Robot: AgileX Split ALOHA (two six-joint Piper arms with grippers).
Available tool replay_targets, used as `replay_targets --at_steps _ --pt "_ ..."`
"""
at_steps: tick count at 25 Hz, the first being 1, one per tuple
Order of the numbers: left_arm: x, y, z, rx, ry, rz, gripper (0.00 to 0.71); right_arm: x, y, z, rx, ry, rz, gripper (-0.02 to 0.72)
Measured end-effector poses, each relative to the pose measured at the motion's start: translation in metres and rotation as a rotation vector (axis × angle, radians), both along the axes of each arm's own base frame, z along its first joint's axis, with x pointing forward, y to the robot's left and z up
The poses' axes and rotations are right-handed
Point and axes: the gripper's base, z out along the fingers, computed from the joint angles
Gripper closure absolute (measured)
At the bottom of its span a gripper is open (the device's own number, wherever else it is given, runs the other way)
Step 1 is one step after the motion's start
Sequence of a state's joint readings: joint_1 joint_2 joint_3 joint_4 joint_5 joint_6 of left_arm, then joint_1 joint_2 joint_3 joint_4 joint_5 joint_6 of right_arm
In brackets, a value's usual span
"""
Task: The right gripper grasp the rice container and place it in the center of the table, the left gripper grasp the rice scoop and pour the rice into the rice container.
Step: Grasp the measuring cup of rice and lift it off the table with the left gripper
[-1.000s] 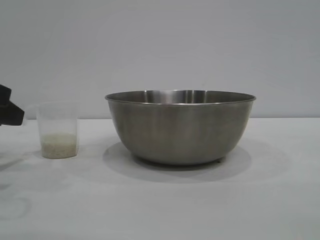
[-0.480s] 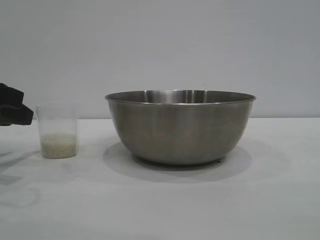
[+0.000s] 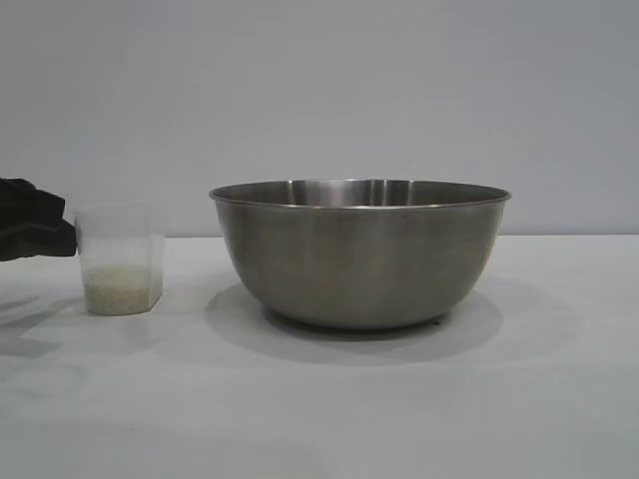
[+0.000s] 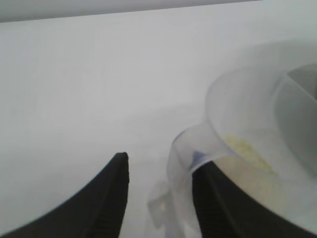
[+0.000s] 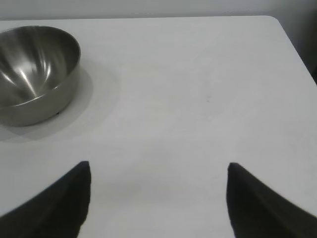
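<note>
On the plain white worktop (image 3: 559,399) the wide brushed-steel mixing bowl (image 3: 359,254) sits central, rigid and heavy. At its nine o'clock stands our light, slippery translucent plastic cup (image 3: 119,261); we judge its loop handle (image 4: 184,148) the grip. Left hand (image 4: 157,196) brackets it, unclenched; right hand (image 5: 158,198) gapes, idle.

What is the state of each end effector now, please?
Left end effector: open, its fingers astride the rice scoop's handle, not yet closed on it.
Right end effector: open wide, holding nothing, away from the rice container.
</note>
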State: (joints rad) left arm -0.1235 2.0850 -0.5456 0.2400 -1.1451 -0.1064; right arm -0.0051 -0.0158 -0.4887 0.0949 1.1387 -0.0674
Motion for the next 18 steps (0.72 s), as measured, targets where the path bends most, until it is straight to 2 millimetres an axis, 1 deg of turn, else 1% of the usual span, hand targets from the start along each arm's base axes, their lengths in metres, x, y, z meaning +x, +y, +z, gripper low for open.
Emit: replay_targets --at_steps 2,3,4,5,11,13,15,18 --pt "0.005 -0.004 0.000 0.003 -0.014 -0.036 0.593 0.000 0.000 0.000 0.000 0.000 0.000 0.178" --pt "0.008 -0.005 0.001 0.004 -0.024 -0.054 0.641 0.000 0.000 0.000 0.000 0.000 0.000 0.178" --pt "0.011 -0.007 0.002 0.006 -0.036 -0.073 0.665 0.000 0.000 0.000 0.000 0.000 0.000 0.178" --pt "0.012 -0.009 0.002 0.008 -0.043 -0.092 0.710 0.000 0.000 0.000 0.000 0.000 0.000 0.178" --pt "0.021 -0.012 0.007 0.030 -0.079 -0.122 0.710 0.000 0.000 0.000 0.000 0.000 0.000 0.178" --pt "0.023 -0.013 0.011 0.037 -0.095 -0.127 0.710 0.000 0.000 0.000 0.000 0.000 0.000 0.178" --pt "0.026 -0.013 0.020 0.053 -0.133 -0.135 0.710 0.000 0.000 0.000 0.000 0.000 0.000 0.178" --pt "0.031 -0.016 0.042 0.100 -0.230 -0.168 0.710 0.000 0.000 0.000 0.000 0.000 0.000 0.178"
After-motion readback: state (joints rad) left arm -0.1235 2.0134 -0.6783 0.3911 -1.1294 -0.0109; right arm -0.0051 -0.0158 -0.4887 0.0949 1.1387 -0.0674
